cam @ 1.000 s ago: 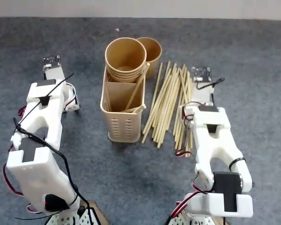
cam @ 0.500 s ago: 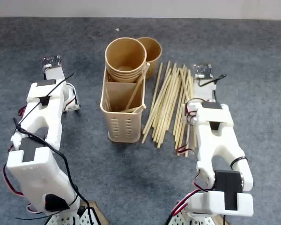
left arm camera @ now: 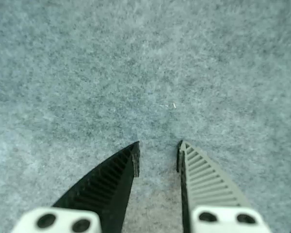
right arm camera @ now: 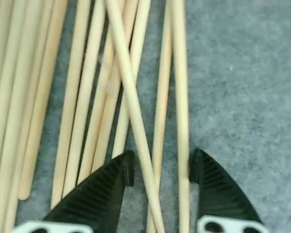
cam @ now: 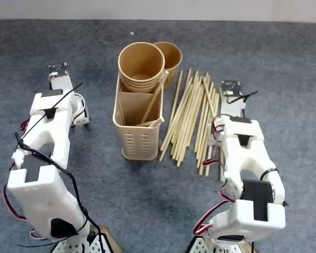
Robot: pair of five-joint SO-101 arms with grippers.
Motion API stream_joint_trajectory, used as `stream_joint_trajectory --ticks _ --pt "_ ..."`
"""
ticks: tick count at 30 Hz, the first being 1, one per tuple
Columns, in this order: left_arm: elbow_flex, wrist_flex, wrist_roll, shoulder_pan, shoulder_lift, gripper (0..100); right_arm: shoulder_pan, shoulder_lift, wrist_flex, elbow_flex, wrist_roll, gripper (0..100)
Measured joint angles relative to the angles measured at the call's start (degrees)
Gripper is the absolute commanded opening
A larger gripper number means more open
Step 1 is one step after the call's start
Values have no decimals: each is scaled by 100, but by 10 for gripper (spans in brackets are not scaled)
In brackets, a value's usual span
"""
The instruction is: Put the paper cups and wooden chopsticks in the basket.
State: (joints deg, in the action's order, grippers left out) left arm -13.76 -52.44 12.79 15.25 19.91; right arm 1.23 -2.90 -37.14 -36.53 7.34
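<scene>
The task is partly done. A stack of tan paper cups [cam: 141, 64] sits in the far end of the cream perforated plastic basket [cam: 139, 143]. A few pale wooden chopsticks [cam: 156, 98] lean inside the basket, across its nearer compartment. One more single tan paper cup [cam: 171, 52] appears to stand outside the basket rim, just beside the stack, though its base is hidden. Most of the work is left: a large loose spread of wooden chopsticks [cam: 190, 120] lies on the grey carpeted bench [cam: 284, 68] just beside the basket, between it and the right arm [cam: 243, 150].

In the right wrist view, the right gripper [right arm camera: 161, 158] hangs over the outer edge of that spread. Its black fingers [right arm camera: 111, 182] are released and moderately parted. Two or three sticks run lengthwise through the gap between the tips, one of them crossing the others at a slant. Nothing is clamped, and I cannot tell whether the tips touch the wood or the bench.

The left gripper [left arm camera: 157, 147] is well apart from the task's things, over bare grey bench. Its fingers [left arm camera: 203, 179] are released with a narrower gap and hold nothing.
</scene>
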Motion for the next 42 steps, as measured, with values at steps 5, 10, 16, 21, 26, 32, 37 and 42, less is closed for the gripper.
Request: stream_joint_trajectory --ticks 5,10,16,21,26,32,37,42 --pt "0 0 0 0 0 161 0 -35 0 79 0 131" --pt "0 0 0 0 0 161 44 -35 0 105 9 61" --pt "0 0 0 0 0 161 44 -35 0 114 9 6" --pt "0 0 0 0 0 161 44 -35 0 114 9 5" --pt "0 0 0 0 0 161 44 -35 0 114 9 5" --pt "0 0 0 0 0 161 -132 -53 0 114 9 68" --pt "0 0 0 0 0 161 -264 -53 0 114 9 200" --pt "0 0 0 0 0 161 -360 -53 0 114 325 0"
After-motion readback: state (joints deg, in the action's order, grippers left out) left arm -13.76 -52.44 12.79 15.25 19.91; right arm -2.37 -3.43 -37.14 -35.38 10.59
